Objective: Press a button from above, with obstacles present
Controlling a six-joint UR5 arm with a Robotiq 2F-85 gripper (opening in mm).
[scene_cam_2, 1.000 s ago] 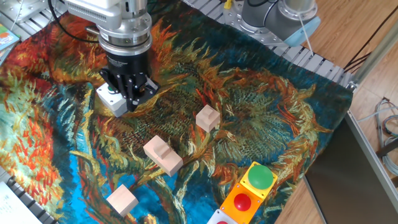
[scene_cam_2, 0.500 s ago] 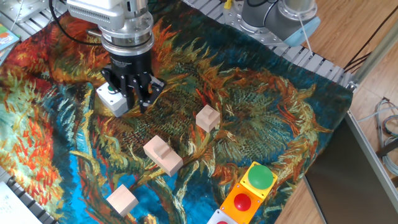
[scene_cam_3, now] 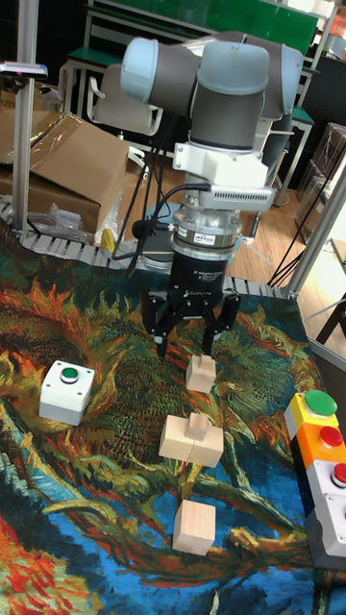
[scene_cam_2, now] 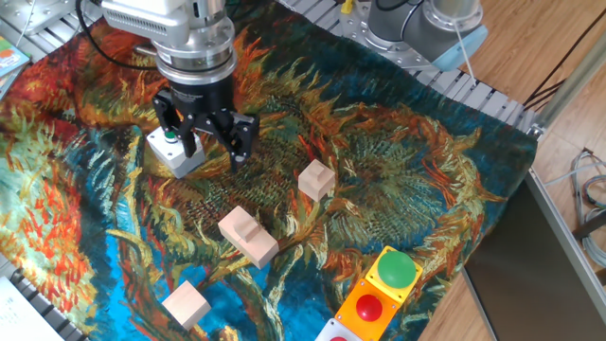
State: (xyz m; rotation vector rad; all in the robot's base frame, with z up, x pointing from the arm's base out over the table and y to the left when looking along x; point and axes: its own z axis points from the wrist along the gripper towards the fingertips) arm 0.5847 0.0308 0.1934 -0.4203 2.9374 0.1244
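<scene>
- A plain wooden block [scene_cam_2: 186,304] sits nearest the front edge of the table, on the blue part of the painted cloth [scene_cam_2: 398,180].
- Off to the right at the same edge, a large green button on a yellow box [scene_cam_2: 395,270] stands next to a red button on an orange box [scene_cam_2: 368,308].
- A wooden block with a stepped top [scene_cam_2: 248,235] lies just behind the first, roughly mid-cloth.
- Farther back, a third, smaller wooden block [scene_cam_2: 316,179] rests alone, apart from the other two.
- The gripper [scene_cam_2: 210,142] hangs over the cloth with its fingers [scene_cam_3: 161,332] spread wide, a clear gap between them and nothing held.
- The small green button [scene_cam_3: 68,375] tops a light grey box [scene_cam_2: 173,155] on the cloth; in the tall fixed view it stands well clear of the gripper, to one side, untouched.
- The UR5 arm [scene_cam_3: 207,72] rises behind.
</scene>
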